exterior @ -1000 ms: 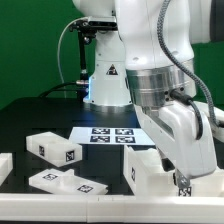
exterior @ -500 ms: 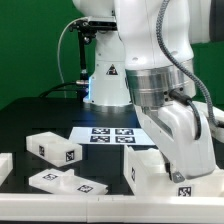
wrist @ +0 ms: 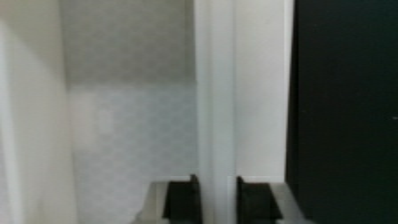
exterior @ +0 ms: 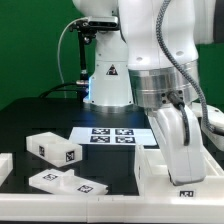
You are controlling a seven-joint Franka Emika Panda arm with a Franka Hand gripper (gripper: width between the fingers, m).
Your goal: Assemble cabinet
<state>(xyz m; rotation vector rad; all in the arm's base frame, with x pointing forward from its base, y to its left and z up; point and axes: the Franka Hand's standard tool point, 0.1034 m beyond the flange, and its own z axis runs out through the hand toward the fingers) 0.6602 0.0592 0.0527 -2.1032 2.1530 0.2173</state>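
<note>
The matte white open cabinet box (exterior: 152,166) sits at the lower right of the exterior frame. My two-finger gripper (wrist: 217,203) is pressed together on its thin upright wall (wrist: 217,90), pinching it. A loose white tagged block (exterior: 52,148) and a flatter white piece (exterior: 62,180) lie apart at the lower left, not yet joined. I judge most of the assembly is left to do.

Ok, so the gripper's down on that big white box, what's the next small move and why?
Probably opening the fingers to let go. The gripper looks shut on the thin wall of the cabinet box, one finger each side, and the box now sits straight along the white rail, so it can be released there.
</note>
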